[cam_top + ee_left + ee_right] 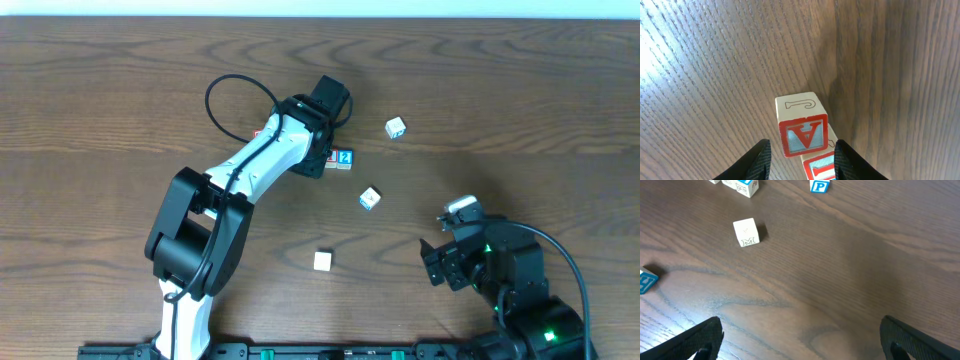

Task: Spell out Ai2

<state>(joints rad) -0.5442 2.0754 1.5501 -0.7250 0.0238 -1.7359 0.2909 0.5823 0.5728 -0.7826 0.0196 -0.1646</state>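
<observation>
Your left tool (802, 150) straddles the "A" cube (803, 136). Its jaws are partly apart with a sliver of desk (715, 75) showing on each side, so it grips nothing. Farther from the wrist camera sits a second red-framed cube (819, 169) with its letter cut off. The "A" overlaps it, and you can't tell whether they touch. From overhead the "2" cube (345, 157) lies just right of a red-framed face, and your arm hides the rest of the row.

The likely trouble is a finger catching the "A" as you lift away, which would twist it or shove its neighbour out of line. Closing off-centre would probably do the same. With the arm covering the row, you would likely not spot a skew from above.

Your right tool (802, 340) is fully spread, holds nothing, and hovers well apart from the row.

The desk is dark, smooth wood grain with glare at one corner, so cubes probably slide easily. A loose "M" cube (746, 232) lies on it, and a pale wall strip (320, 8) runs along the far edge
</observation>
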